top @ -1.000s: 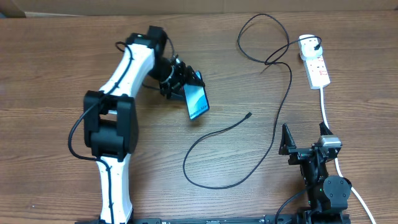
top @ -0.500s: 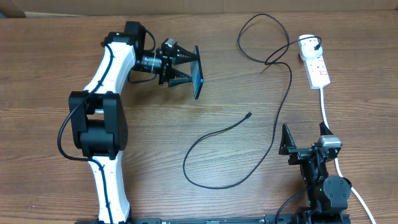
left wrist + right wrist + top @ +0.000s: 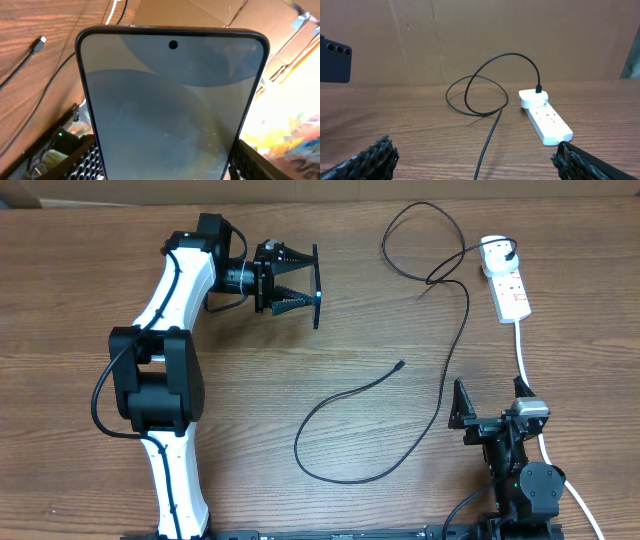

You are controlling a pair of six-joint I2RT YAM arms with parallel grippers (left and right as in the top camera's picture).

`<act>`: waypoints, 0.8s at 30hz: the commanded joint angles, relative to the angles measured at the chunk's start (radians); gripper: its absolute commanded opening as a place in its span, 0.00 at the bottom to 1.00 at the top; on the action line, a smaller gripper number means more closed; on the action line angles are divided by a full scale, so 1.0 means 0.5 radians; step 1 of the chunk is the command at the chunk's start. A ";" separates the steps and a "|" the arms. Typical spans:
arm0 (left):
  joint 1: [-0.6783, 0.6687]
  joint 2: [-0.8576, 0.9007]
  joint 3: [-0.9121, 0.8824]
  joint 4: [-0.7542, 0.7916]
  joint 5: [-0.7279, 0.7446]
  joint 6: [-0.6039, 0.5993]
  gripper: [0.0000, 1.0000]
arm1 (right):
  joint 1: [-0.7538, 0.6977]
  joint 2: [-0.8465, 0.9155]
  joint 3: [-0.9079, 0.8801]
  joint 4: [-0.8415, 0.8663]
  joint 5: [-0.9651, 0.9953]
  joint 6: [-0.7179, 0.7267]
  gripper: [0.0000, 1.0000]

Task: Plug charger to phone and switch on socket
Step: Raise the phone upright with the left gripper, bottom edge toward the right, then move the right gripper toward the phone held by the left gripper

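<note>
My left gripper point(image 3: 306, 286) is shut on the phone point(image 3: 317, 287) and holds it above the table at the back left, edge-on from overhead. In the left wrist view the light blue-grey screen of the phone point(image 3: 170, 100) fills the frame, between the fingers point(image 3: 82, 162). The charger, a thin black cable point(image 3: 345, 395), loops across the table. Its connector tip point(image 3: 401, 364) lies free mid-table. Its plug point(image 3: 512, 252) sits in the white socket point(image 3: 508, 285) at the back right. My right gripper point(image 3: 488, 406) stands open near the front right, holding nothing, with the socket point(image 3: 545, 122) ahead of it.
The socket's thick white cord point(image 3: 522, 355) runs toward the front past the right arm's base. A brown cardboard wall point(image 3: 470, 35) closes the far side of the table. The cable point(image 3: 485, 145) passes between the right fingers' line of sight.
The left arm has lifted the phone back and up, turning it from a tilted screen-up pose to standing on edge. The right arm and the cable have not moved.
</note>
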 commanded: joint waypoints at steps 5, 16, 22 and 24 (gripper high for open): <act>0.013 0.005 0.060 0.001 0.137 -0.272 0.57 | 0.009 -0.016 -0.021 0.011 0.019 -0.008 1.00; 0.013 0.005 0.060 0.002 0.137 -0.378 0.58 | 0.009 -0.016 -0.021 0.353 -0.490 0.337 1.00; 0.013 0.005 0.060 0.001 0.137 -0.379 0.59 | 0.009 -0.016 -0.020 0.869 -0.681 0.390 1.00; 0.013 0.005 0.060 0.002 0.137 -0.396 0.59 | 0.009 -0.016 -0.016 1.012 -0.694 0.390 1.00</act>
